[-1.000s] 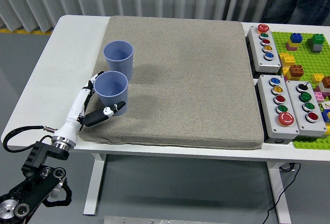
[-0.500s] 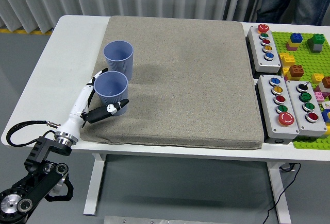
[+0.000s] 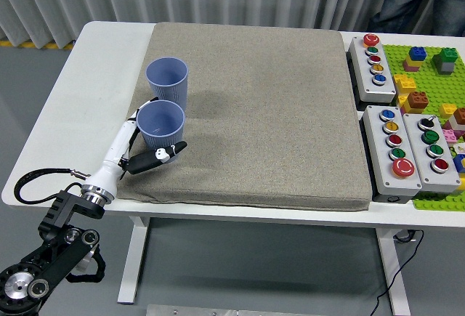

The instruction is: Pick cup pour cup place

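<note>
Left hand: your left hand (image 3: 149,145) reaches in from the lower left, fingers curled around the near blue cup (image 3: 160,126); the black thumb lies across the cup's near side and the other fingers wrap its left side.
Near blue cup: upright on the left part of the grey mat (image 3: 261,112), open mouth up, held in that grasp.
Far blue cup: the far blue cup (image 3: 168,83) stands upright just beyond the near one, very close to it; you cannot tell from here whether they touch.
Mat: it covers most of the white table (image 3: 87,91).
Right of the mat: you have three grey button boxes (image 3: 401,149) with coloured buttons, and further right a green baseplate (image 3: 432,76) carrying coloured building blocks.
Far side: a person's legs (image 3: 414,3) in dark trousers stand at the top right corner.
</note>
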### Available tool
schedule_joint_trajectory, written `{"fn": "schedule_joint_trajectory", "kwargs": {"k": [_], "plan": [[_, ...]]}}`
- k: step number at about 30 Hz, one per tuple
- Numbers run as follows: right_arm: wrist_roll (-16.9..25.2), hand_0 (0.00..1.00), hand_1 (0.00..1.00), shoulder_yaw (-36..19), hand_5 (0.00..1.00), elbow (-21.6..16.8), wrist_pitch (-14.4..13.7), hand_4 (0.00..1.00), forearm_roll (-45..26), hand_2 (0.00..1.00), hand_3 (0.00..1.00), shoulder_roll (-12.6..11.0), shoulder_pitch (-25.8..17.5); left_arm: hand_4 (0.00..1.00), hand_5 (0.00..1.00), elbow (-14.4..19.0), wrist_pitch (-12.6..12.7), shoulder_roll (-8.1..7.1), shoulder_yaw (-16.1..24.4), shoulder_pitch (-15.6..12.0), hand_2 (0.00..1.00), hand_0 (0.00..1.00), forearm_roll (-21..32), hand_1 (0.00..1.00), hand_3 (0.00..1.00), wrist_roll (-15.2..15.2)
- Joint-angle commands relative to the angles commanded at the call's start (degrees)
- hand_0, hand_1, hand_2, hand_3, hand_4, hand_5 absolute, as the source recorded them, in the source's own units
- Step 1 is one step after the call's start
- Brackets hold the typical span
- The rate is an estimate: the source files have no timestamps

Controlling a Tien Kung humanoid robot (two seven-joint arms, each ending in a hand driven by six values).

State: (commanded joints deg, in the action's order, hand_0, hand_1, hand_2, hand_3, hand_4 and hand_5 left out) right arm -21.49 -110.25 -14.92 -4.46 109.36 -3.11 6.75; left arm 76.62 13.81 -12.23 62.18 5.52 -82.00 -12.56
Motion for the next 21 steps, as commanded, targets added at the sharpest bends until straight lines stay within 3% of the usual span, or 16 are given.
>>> {"fn": "schedule_joint_trajectory", "kwargs": {"k": [8,9,14,15,20,21], "plan": [[0.0,0.647,0.636,0.1,0.059,0.0,0.0,0.002,-0.2,0.551,0.587,0.0,0.1,0.998,0.441,-0.2,0.3,0.04,0.0,0.1,0.998,0.841,0.2,0.819,0.998,-0.2],[0.0,0.646,0.636,0.1,0.059,0.0,0.0,0.002,-0.2,0.551,0.587,0.0,0.2,0.998,0.440,-0.1,0.5,0.04,0.0,0.2,0.949,0.814,0.1,0.773,0.998,-0.3],[0.0,0.646,0.636,0.1,0.059,0.0,0.0,0.002,-0.1,0.551,0.587,0.0,0.1,0.998,0.440,-0.1,0.7,0.06,0.0,0.1,0.949,0.814,0.2,0.773,0.998,-0.4],[0.0,0.647,0.636,0.1,0.060,0.0,0.0,0.002,-0.1,0.551,0.587,0.0,0.1,0.998,0.430,-0.1,0.7,0.05,0.0,0.1,0.890,0.800,0.2,0.742,0.998,-0.5],[-0.1,0.647,0.636,0.0,0.060,0.0,0.0,0.002,0.0,0.551,0.587,0.0,0.1,0.998,0.430,0.0,0.6,0.07,-0.1,0.0,0.890,0.800,0.2,0.742,0.998,-0.6],[-0.1,0.646,0.637,-0.1,0.059,0.0,0.0,0.002,0.1,0.551,0.587,0.0,0.1,0.998,0.440,0.0,0.6,0.08,-0.1,0.0,0.834,0.787,0.3,0.730,0.936,-0.7]]}}
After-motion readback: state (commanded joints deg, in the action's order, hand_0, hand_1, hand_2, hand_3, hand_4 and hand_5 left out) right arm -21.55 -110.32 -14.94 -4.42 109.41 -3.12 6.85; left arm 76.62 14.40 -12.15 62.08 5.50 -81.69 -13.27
